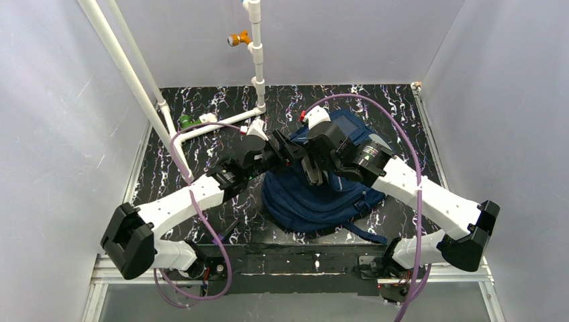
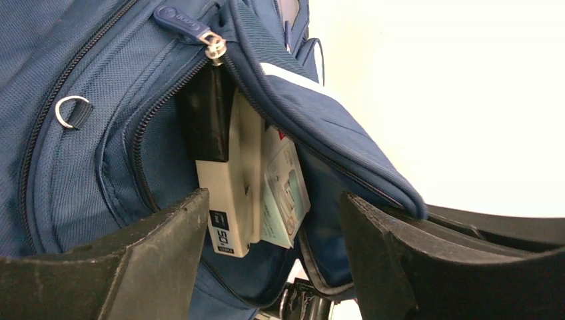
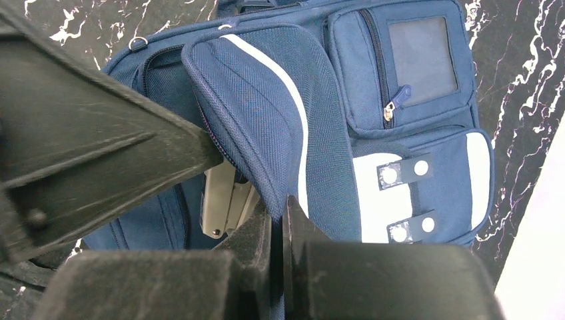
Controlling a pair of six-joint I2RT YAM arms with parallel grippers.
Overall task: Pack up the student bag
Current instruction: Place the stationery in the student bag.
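Wide-open left gripper [image 2: 273,207] faced pocket [image 2: 160,153] of student bag [image 2: 66,173], beige box [image 2: 234,190] inside visible from overhead view, right gripper [image 3: 280,230] clamped the flap [image 3: 266,107]

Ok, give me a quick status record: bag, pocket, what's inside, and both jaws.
bag: student bag lying front up on the table
pocket: unzipped, flap lifted
contents: beige box, black item and printed packet, all visible in the opening
left jaws: open, facing the pocket mouth
right jaws: shut on the flap edge, holding it up
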